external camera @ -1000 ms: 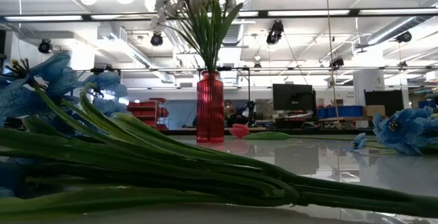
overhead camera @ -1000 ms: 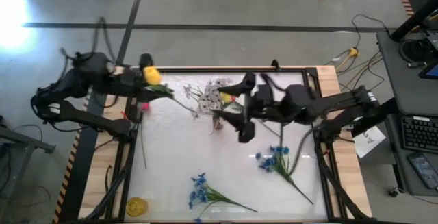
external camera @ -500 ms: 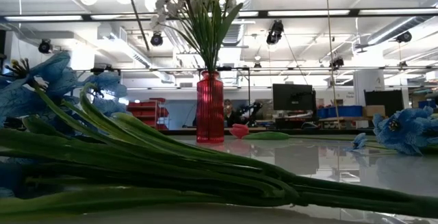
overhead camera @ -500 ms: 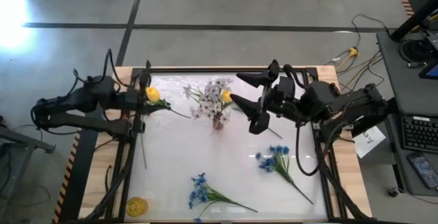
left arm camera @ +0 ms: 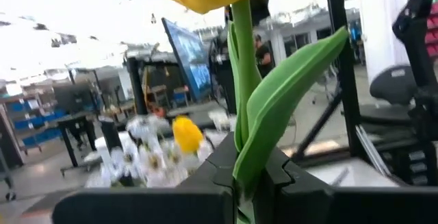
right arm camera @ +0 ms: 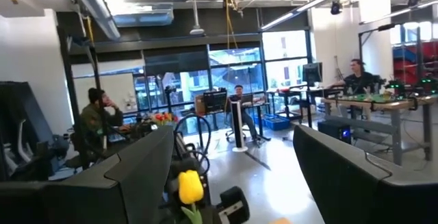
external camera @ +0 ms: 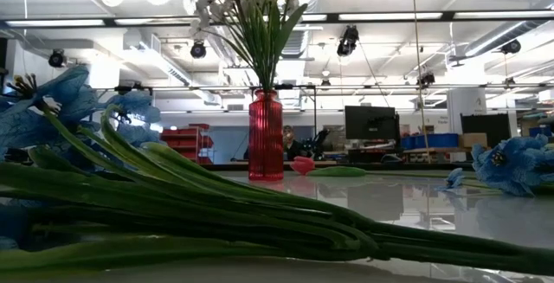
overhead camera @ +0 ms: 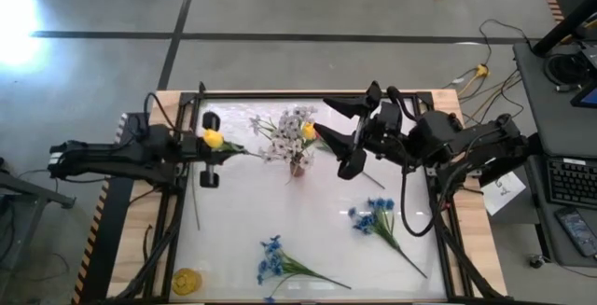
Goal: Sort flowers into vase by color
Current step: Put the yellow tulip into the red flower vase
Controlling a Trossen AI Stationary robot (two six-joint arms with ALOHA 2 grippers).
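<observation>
The left tool point(overhead camera: 207, 141), closed on a yellow tulip point(overhead camera: 214, 138) by the surface's left edge, probably must carry it to the red vase point(external camera: 266, 136); the right tool point(overhead camera: 342, 140) waits open beside it.

floor point(overhead camera: 280, 6): grey concrete | ceiling lights point(external camera: 389, 16) | windows point(right arm camera: 233, 66)

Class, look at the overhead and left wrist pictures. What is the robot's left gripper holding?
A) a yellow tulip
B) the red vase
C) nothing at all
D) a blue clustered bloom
A: the left gripper is shut on the stem of a yellow tulip; the left wrist view shows the green stem clamped between its fingers.
</observation>
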